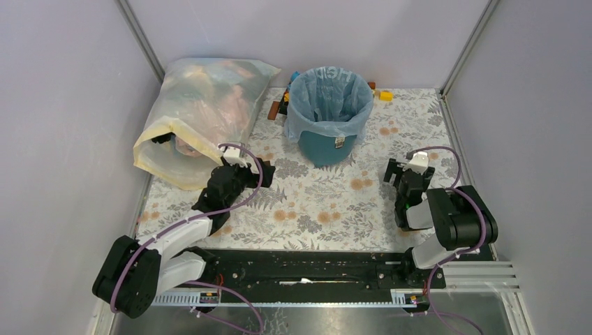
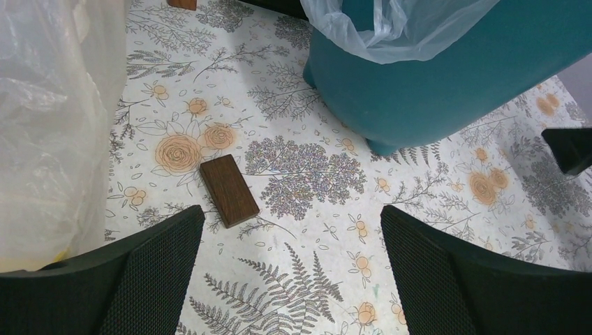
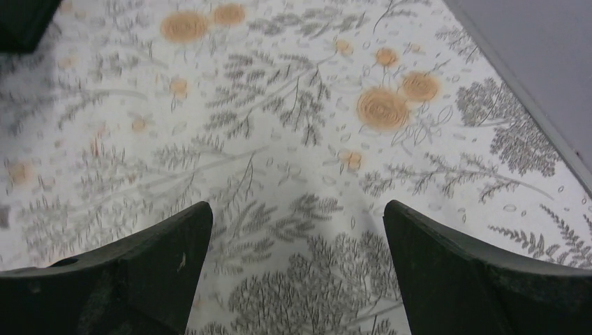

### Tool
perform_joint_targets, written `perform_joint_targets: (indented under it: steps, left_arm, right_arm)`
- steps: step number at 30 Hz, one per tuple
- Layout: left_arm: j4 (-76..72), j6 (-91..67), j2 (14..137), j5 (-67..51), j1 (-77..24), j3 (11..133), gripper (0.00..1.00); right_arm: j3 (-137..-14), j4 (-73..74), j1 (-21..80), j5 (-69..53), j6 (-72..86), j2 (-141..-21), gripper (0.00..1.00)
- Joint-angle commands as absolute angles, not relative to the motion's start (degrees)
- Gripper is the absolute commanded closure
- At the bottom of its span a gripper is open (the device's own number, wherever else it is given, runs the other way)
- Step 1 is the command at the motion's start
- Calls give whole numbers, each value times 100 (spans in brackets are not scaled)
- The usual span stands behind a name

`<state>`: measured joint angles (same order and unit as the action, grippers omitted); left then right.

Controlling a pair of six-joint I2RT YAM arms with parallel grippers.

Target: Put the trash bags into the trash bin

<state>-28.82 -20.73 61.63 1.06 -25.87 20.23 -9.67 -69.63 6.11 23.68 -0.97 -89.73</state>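
**Pale blue bag lines the teal bin**

Pale blue bag (image 1: 301,115) sits inside the bin (image 1: 324,146), its edge folded out over the rim. The bin stands at 12 o'clock on the floral table (image 1: 328,202). Left gripper (image 1: 255,167), at 8 o'clock from the bin, is spread wide and holds nothing. It is beside a yellowish sack (image 1: 199,112) at 10 o'clock. A brown block (image 2: 229,190) lies ahead of it. Right gripper (image 1: 408,167), at 4 o'clock from the bin, is also spread and empty.
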Motion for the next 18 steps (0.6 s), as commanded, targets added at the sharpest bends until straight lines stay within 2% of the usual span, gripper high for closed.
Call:
perform_joint_targets:
  steps: [1, 6, 14, 18]
  left_arm:
    - [-3147, -1900, 6101, -18, -2593, 2127, 1]
    - [-2973, -1878, 6075, 207, -2504, 2136, 1]
    - [-3073, -1784, 6023, 29, -1704, 2103, 1]
    - [-2749, -1222, 6281, 580, -1534, 2282, 1]
  right_arm:
    - [-1314, -7180, 422, 1965, 191, -8873, 0]
    - [-1298, -7295, 417, 1951, 145, -8908, 0]
    - [-1310, -7269, 426, 1943, 146, -8903, 0]
    - [-1307, -7270, 431, 1949, 143, -8899, 0]
